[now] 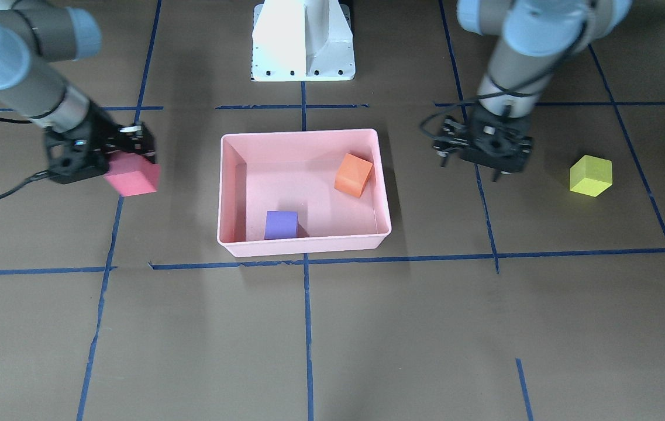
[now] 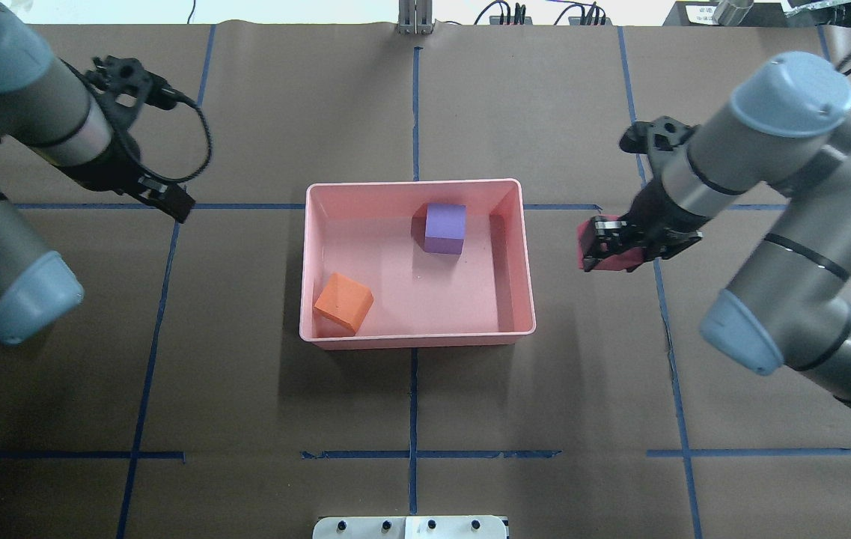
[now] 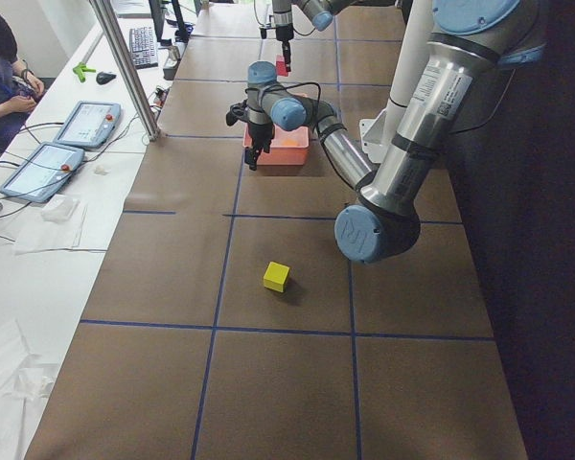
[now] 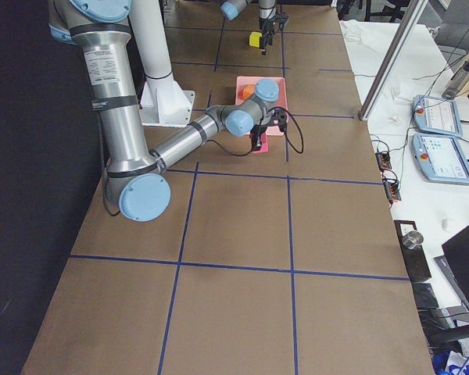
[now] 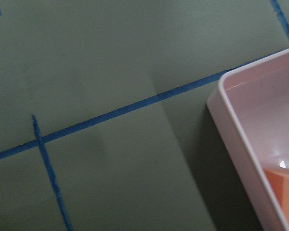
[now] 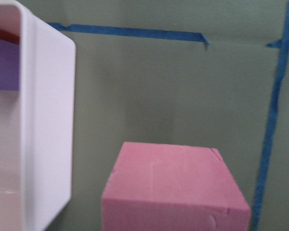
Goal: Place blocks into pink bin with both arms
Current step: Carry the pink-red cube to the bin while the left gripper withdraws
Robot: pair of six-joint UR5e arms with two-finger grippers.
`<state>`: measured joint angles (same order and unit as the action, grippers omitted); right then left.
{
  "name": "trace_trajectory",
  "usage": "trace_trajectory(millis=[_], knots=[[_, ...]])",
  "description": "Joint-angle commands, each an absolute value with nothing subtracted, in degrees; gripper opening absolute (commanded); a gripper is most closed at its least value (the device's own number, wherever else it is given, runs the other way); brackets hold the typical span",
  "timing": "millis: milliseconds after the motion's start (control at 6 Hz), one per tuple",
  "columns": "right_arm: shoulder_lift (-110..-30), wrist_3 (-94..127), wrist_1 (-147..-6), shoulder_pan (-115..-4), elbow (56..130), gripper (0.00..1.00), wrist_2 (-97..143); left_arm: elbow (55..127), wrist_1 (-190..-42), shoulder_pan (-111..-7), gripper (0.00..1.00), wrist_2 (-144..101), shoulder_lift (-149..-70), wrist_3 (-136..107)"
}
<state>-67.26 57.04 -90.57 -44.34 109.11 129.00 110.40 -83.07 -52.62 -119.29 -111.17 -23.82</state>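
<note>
blocks lie in three places. the orange block point(image 1: 354, 175) rests tilted against a wall in one corner of the pink bin point(image 1: 303, 245), and the purple block point(image 1: 281, 225) sits flat near the opposite long wall. the yellow-green block point(image 1: 591, 175) stands alone on the table point(image 1: 367, 327), well apart from the bin on the left arm's side. the red block point(image 1: 132, 175) is off the table, clamped in the right hand point(image 1: 133, 161), which hangs beside the bin's short wall, outside the rim. the left hand point(image 1: 489, 171) hovers between the bin and the yellow-green block, fingers wide apart with nothing between them.
</note>
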Motion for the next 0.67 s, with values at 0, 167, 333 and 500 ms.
trace_trajectory(millis=[0, 167, 333, 500], knots=[[-52.62, 68.50, -103.05, -36.26, 108.46, 0.55, 120.63, 109.87, -83.32, -62.53, 1.00, -125.48, -104.18, -9.12], [-50.56, 74.82, -103.01, -30.99, 107.41, 0.62, 114.67, 110.39, -83.49, -64.75, 1.00, -126.03, -100.58, -8.62], [-48.54, 78.28, -102.75, -27.37, 105.14, 0.99, 109.91, 111.35, -85.06, -66.52, 1.00, -126.04, -95.85, -8.61], [-48.52, 78.14, -102.57, -26.90, 105.38, 1.00, 109.52, 111.36, -89.60, -66.53, 1.00, -126.04, -92.41, -8.96]])
